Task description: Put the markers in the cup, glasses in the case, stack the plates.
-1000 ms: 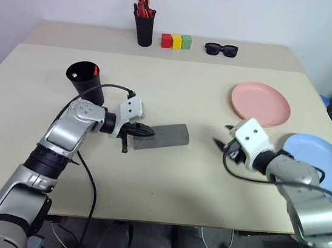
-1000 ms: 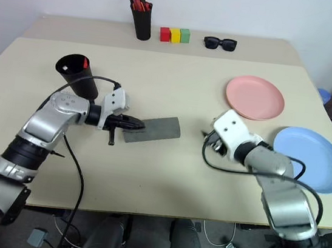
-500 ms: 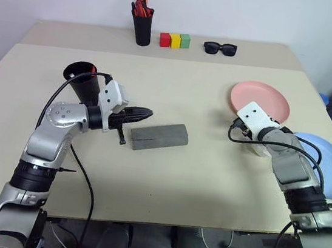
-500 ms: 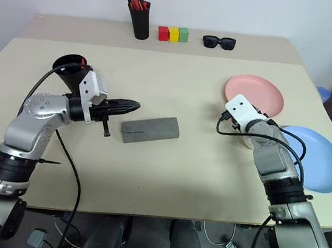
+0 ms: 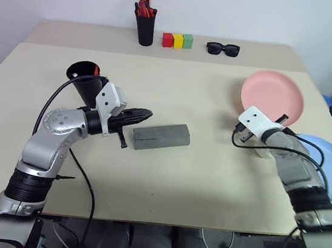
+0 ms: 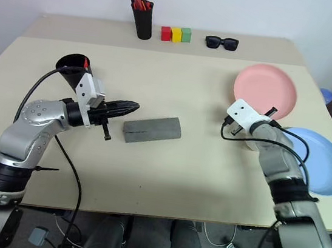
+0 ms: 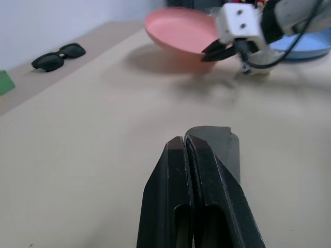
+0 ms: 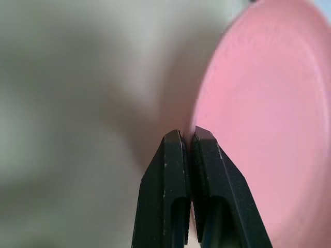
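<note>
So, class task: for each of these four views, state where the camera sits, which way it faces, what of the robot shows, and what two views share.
Left eye: on the head, facing down over the table; both arms show.
Right eye: the same scene, with the grey case and black cup.
Left wrist: looks along the shut left tool towards the pink plate.
Right wrist: looks along the right tool, shut on that plate's rim.
Shared: both wrist views show the pink plate.

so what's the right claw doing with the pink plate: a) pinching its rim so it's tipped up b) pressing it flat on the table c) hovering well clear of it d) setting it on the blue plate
a: the right claw is shut on the near rim of the pink plate, which is tipped up off the table, apart from the blue plate.
</note>
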